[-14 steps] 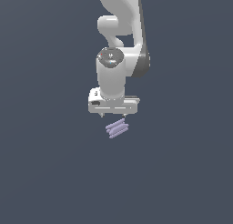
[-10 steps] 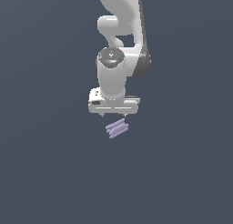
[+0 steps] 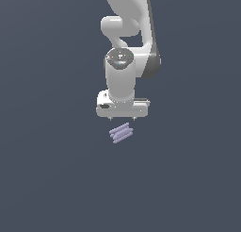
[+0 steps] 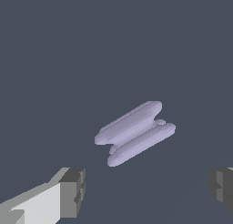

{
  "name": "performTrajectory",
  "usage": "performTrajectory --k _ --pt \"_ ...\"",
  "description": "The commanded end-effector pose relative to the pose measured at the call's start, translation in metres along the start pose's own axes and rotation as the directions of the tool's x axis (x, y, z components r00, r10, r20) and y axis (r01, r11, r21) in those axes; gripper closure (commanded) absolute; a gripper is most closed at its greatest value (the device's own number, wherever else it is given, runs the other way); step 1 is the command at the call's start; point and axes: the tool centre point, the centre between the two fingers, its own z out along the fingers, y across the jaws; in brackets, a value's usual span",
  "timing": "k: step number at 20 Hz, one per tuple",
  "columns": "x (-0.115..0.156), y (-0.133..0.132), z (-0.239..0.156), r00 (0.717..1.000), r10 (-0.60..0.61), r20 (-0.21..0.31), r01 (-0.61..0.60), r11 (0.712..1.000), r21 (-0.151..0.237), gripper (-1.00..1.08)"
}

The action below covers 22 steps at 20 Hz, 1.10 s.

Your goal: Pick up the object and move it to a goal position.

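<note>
Nothing was done yet, we judged: our tool [image 3: 122, 118] hung spread wide and empty — its fingers [image 4: 73, 191] well apart — just above the ridged lavender object [image 3: 121, 133], which lay ungrasped on the dark surface [image 3: 52, 179]. Descent, grasp and carry remained.
</note>
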Motion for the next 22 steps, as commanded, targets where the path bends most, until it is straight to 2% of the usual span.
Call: performTrajectory --k 1,7,13,17,22 --pt "0.000 0.001 0.001 1.000 0.007 0.000 -0.007 1.000 0.000 -0.92" --pt "0.000 0.000 0.004 0.998 0.058 -0.001 -0.058 0.998 0.000 -0.92" --pt "0.001 0.000 0.012 0.987 0.159 -0.005 -0.159 0.987 0.001 -0.92" --pt "0.002 0.000 0.018 0.968 0.252 -0.009 -0.252 0.968 0.001 -0.92" --pt "0.002 0.000 0.028 0.924 0.382 -0.015 -0.382 0.924 0.002 -0.92"
